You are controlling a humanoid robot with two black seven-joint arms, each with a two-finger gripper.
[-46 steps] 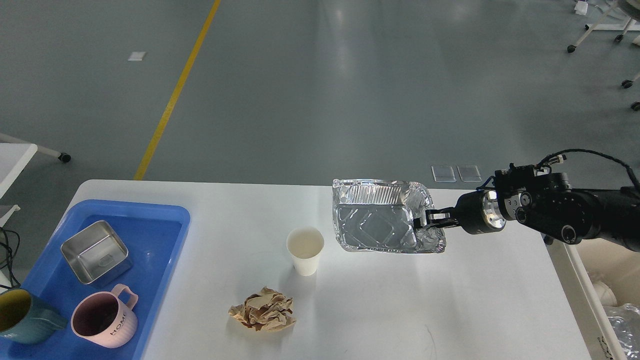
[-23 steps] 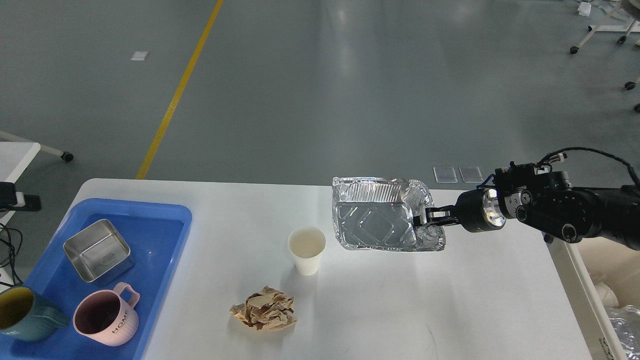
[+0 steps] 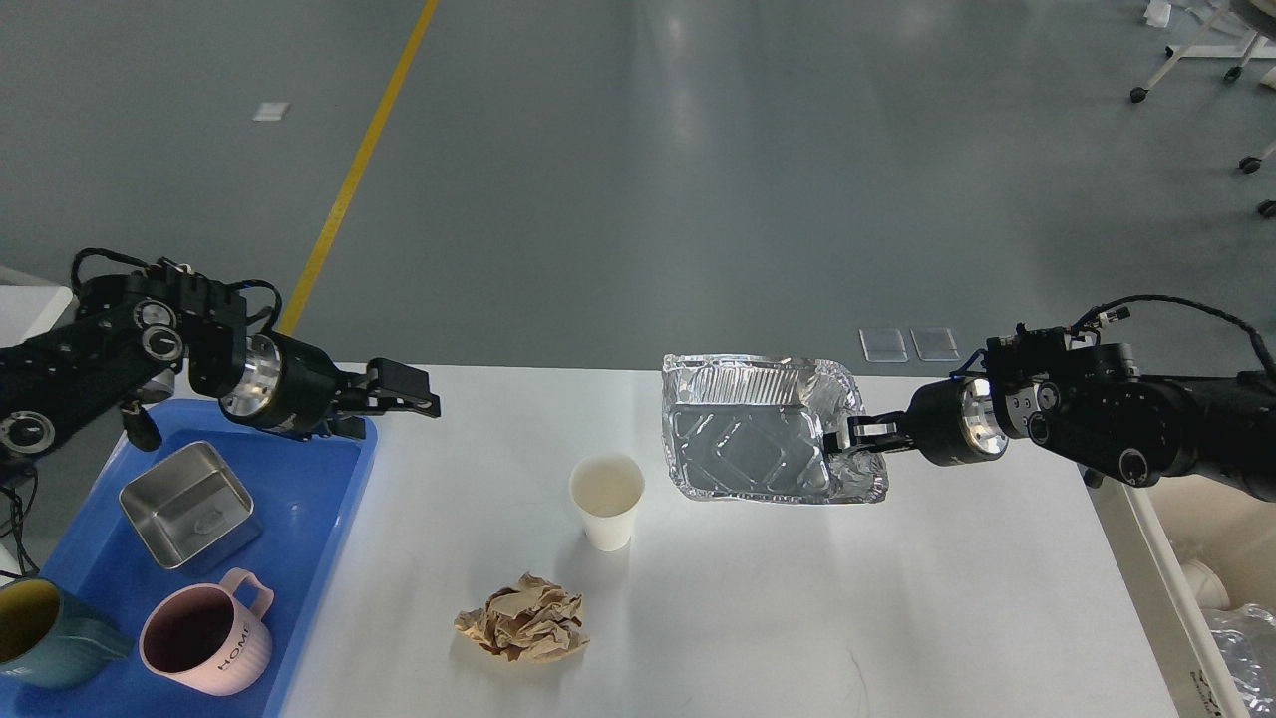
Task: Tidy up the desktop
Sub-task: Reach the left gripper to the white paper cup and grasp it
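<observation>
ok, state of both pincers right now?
Left pincer: open, empty, above the blue plastic tray's far corner.
Right pincer: shut on the crumpled silver foil tray.

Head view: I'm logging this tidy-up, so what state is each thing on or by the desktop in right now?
Foil tray: dented, right edge pinched.
Right gripper: shut on the foil tray.
Left gripper: holding nothing, above the blue tray's far corner; jaws open.
Paper cup: upright on the desktop.
Paper ball: crumpled, lying loose.
Steel box: open, in the blue tray.
Pink mug: upright, in the blue tray.
Teal mug: upright, in the blue tray.
</observation>
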